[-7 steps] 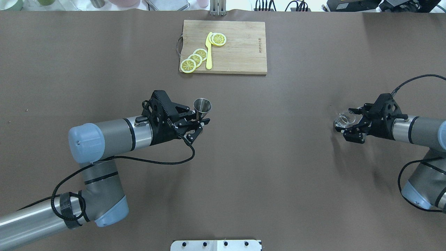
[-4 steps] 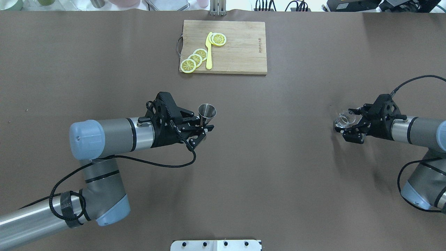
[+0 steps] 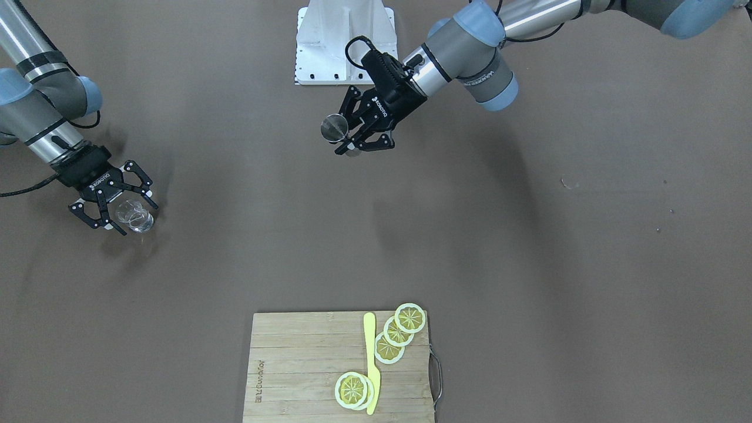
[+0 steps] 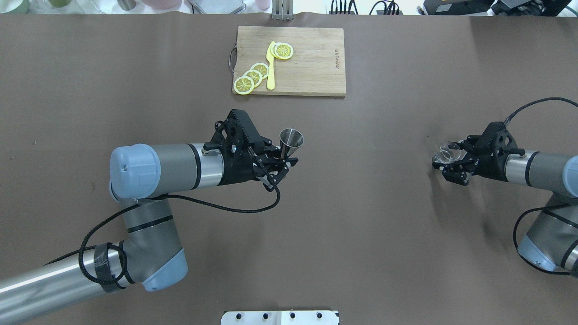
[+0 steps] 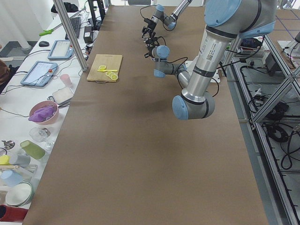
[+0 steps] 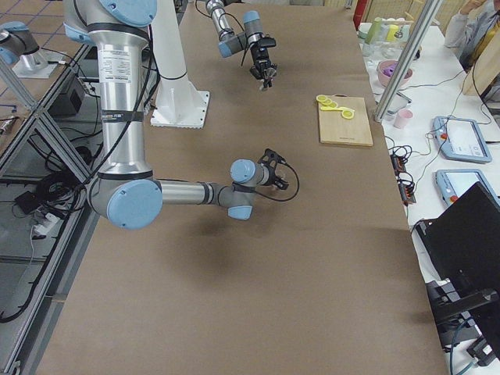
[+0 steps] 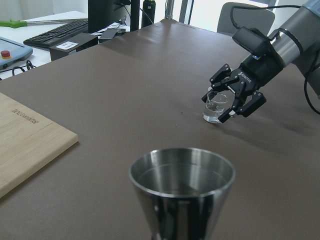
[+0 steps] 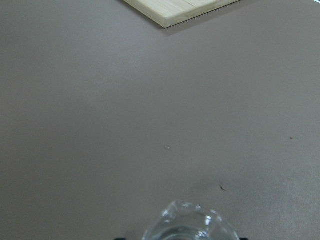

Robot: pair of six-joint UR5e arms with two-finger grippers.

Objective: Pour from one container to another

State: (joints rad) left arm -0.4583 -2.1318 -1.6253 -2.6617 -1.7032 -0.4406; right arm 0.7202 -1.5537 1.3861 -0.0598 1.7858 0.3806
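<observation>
A plain brown table [image 4: 361, 225] carries one wooden cutting board [image 4: 311, 67] at its far edge. Two arms reach in. The left pincer [image 4: 283, 158] holds one grey steel jigger [image 4: 291, 137] upright by its waist, clear of the table near the middle. Well apart, the right pincer [image 4: 445, 161] closes on one clear glass cup [image 4: 445, 154] that stands on the table. On the board lie one yellow knife [image 4: 271, 72] and five lemon slices [image 4: 244, 85].
</observation>
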